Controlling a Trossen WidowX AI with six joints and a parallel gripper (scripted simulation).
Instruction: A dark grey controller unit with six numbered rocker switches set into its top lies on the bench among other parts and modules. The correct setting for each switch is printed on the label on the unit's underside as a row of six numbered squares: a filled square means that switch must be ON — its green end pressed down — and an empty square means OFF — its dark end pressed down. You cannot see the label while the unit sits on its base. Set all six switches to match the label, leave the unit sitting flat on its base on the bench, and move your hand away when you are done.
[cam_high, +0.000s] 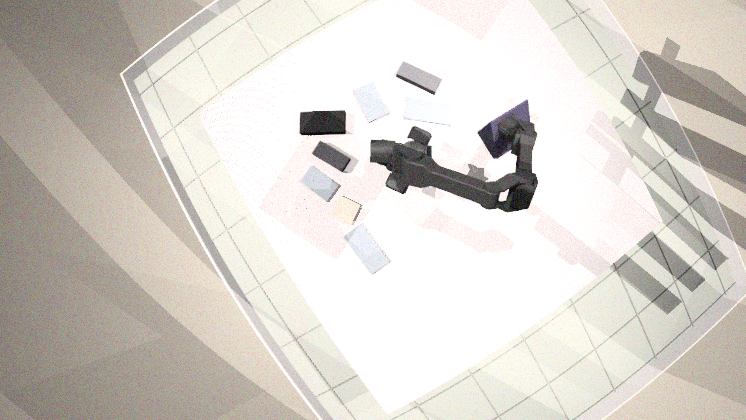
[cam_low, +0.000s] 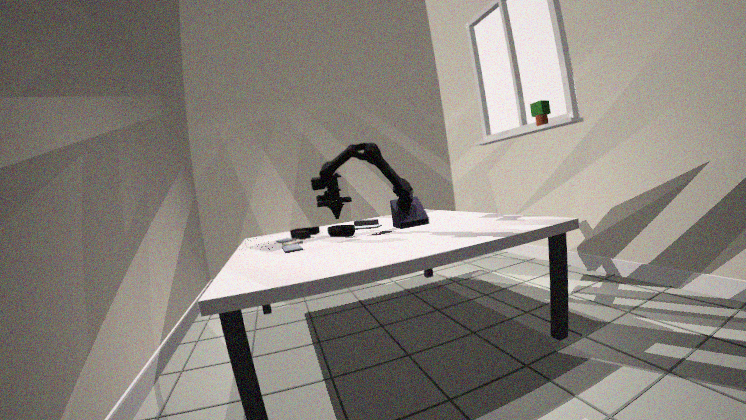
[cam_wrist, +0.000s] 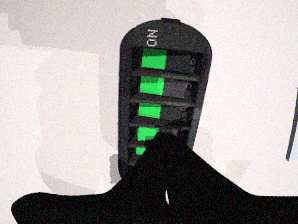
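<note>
Controller unit (cam_low: 341, 230) (cam_wrist: 166, 37), dark grey, sits on its base on the worktop (cam_high: 448, 323) (cam_low: 396, 255) (cam_wrist: 250, 90), below my tool (cam_high: 409, 159) (cam_low: 337, 214) (cam_wrist: 162, 139); from overhead the arm (cam_high: 459, 185) (cam_low: 386, 166) hides it. My tool's fingers are together with nothing between them, and in the exterior view their tips stand above the unit, apart from it.

As for progress, the resting pose the task wants is met, but that alone doesn't finish the job. The wrist view gives me the ON mark (cam_wrist: 152, 38) and green ends on five rocker switches (cam_wrist: 154, 61); the last of the six is behind my fingers. As best I can judge through the grain and shadow, I can't say which ends are pressed down. The label is out of sight beneath, so I can't confirm any setting as matched. Left to do, at the least: check every switch against the label's squares, press any that differ, and take my tool away.

Containers: I see no open tray or bin. The unit's housing carries the switches in its recessed top, and the black box (cam_high: 322, 123) shows no contents.
</note>
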